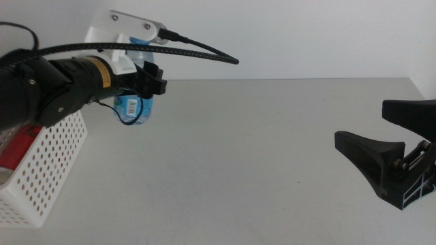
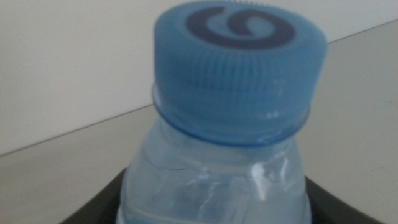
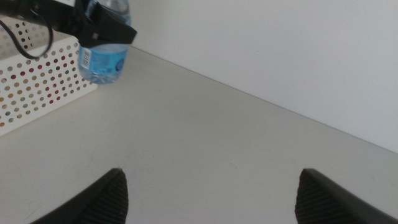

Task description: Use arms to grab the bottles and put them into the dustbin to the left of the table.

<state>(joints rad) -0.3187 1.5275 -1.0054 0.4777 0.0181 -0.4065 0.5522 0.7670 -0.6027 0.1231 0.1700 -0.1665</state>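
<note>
My left gripper [image 1: 146,85] is shut on the clear water bottle [image 1: 135,107] and holds it in the air, just right of the dustbin's far corner. The left wrist view shows the bottle's blue cap [image 2: 239,68] close up, with dark jaws on both sides of its body. The dustbin [image 1: 48,170] is a white perforated basket at the table's left edge. A red shape [image 1: 22,144] lies inside it. My right gripper [image 1: 361,126] waits open and empty at the table's right side. From its wrist view I see the bottle [image 3: 102,59] beside the dustbin [image 3: 37,81]. The yellow-liquid bottle is out of view.
The light-grey table [image 1: 259,170] runs back to a white wall. A black cable [image 1: 191,49] arcs from the left arm's white camera mount [image 1: 126,30] over the table. Red and yellow colours show through the dustbin's holes in the right wrist view.
</note>
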